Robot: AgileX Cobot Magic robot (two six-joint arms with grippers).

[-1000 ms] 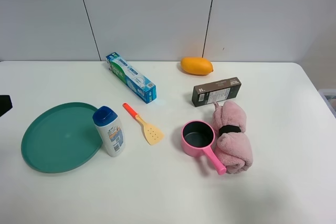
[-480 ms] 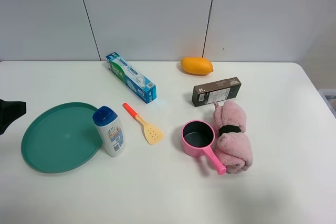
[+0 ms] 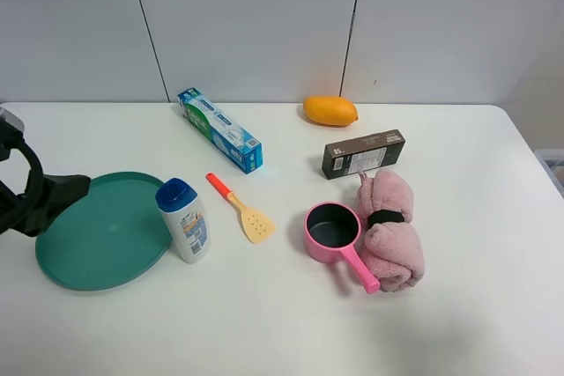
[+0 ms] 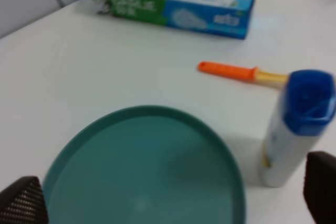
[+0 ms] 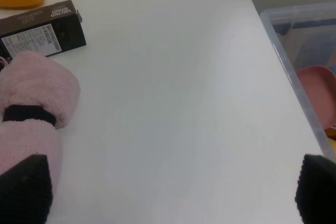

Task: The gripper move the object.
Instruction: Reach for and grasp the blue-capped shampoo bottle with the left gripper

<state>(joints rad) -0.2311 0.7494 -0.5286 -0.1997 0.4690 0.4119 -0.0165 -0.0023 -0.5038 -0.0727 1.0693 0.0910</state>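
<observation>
The object, a small white bottle [image 3: 183,220] with a dark blue cap, stands upright on the table against the right rim of a teal plate [image 3: 101,235]. My left gripper [image 3: 69,189] comes in from the left edge, high over the plate's far-left rim, a plate's width short of the bottle. In the left wrist view the gripper [image 4: 170,200] is open and empty, its black fingertips [image 4: 21,201] wide apart, with the bottle [image 4: 296,129] ahead near one finger. My right gripper [image 5: 168,190] is open and empty over bare table; it is out of the exterior view.
A blue-green toothpaste box [image 3: 219,129], an orange-handled spatula [image 3: 241,209], a mango [image 3: 330,111], a dark box [image 3: 363,153], a pink cup [image 3: 336,231] and a pink towel [image 3: 390,231] lie on the white table. A clear bin [image 5: 304,56] stands beyond the table's right edge.
My left arm has come into view from the left edge and moved right, reaching the plate's left rim. The bottle and the other things have not moved.
</observation>
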